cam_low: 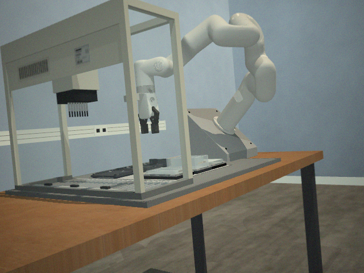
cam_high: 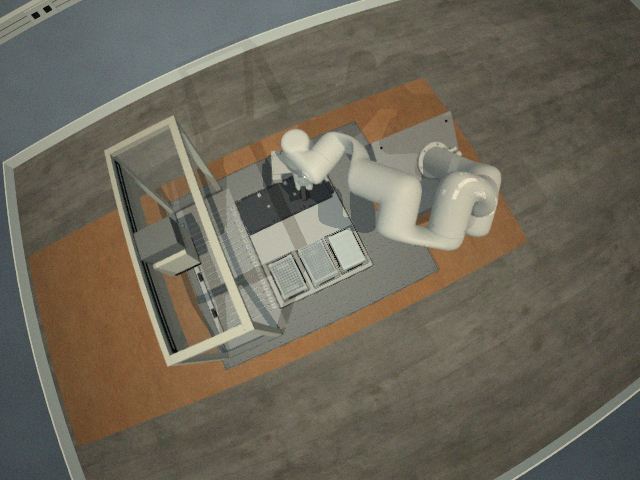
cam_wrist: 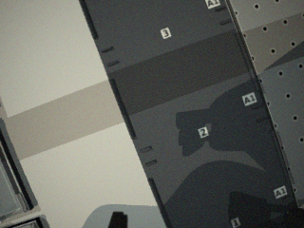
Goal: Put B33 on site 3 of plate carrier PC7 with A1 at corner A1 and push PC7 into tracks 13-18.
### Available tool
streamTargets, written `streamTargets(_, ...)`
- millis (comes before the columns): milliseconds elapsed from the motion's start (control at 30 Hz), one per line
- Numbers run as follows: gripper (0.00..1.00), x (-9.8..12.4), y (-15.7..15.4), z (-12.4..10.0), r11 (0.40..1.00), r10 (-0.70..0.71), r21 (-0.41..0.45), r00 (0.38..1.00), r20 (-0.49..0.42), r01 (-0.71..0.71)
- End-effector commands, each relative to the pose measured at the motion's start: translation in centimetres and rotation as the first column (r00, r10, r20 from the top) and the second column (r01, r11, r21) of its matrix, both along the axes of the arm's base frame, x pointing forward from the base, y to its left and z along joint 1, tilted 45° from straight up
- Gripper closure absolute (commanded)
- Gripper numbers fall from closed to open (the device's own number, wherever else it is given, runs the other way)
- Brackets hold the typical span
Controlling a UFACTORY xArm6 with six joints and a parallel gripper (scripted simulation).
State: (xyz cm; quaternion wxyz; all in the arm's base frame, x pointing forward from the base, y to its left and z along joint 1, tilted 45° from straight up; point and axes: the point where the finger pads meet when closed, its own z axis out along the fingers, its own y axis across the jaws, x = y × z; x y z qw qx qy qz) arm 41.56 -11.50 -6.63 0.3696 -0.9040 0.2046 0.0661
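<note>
The dark carrier PC7 [cam_high: 254, 213] [cam_low: 113, 172] [cam_wrist: 138, 43] lies on the pale apron [cam_high: 279, 240] [cam_wrist: 43, 52] in front of the rails [cam_high: 230, 242]; sites 1, 2 and 3 show no labware. Its front end is partly hidden by the arm in the top view. My gripper [cam_high: 303, 193] [cam_low: 149, 131] is open and empty, high above the carrier. B33 [cam_high: 346, 250], pale, sits in S1, the nest nearest the arm's base. B83 [cam_high: 317, 263] [cam_low: 187, 161] stands in S2, and B38 [cam_high: 288, 277] [cam_low: 164, 170] lies in S3. I cannot read the track numbers.
The instrument's frame [cam_high: 214, 248] [cam_low: 133, 111] stands over the rails, with its posts near the table edges. A pipetting head [cam_high: 165, 242] [cam_low: 77, 95] hangs inside it. The nest row lies beside the apron, with a perforated grey deck [cam_high: 356, 294] [cam_wrist: 285, 109] around.
</note>
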Motion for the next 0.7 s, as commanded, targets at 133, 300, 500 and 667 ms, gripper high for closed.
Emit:
streamTargets(133, 0.00, 0.5, 1.8, 2.2, 0.991, 0.134, -0.023, 0.980, 0.143, -0.132)
streamTargets(300, 0.00, 0.7, 3.2, 3.6, 0.968, 0.251, -0.054, 0.934, 0.253, -0.245)
streamTargets(500, 0.00, 0.7, 4.6, 4.9, 0.932, 0.361, -0.097, 0.862, 0.355, -0.350)
streamTargets(667, 0.00, 0.7, 6.0, 6.3, 0.894, 0.442, -0.139, 0.788, 0.429, -0.426)
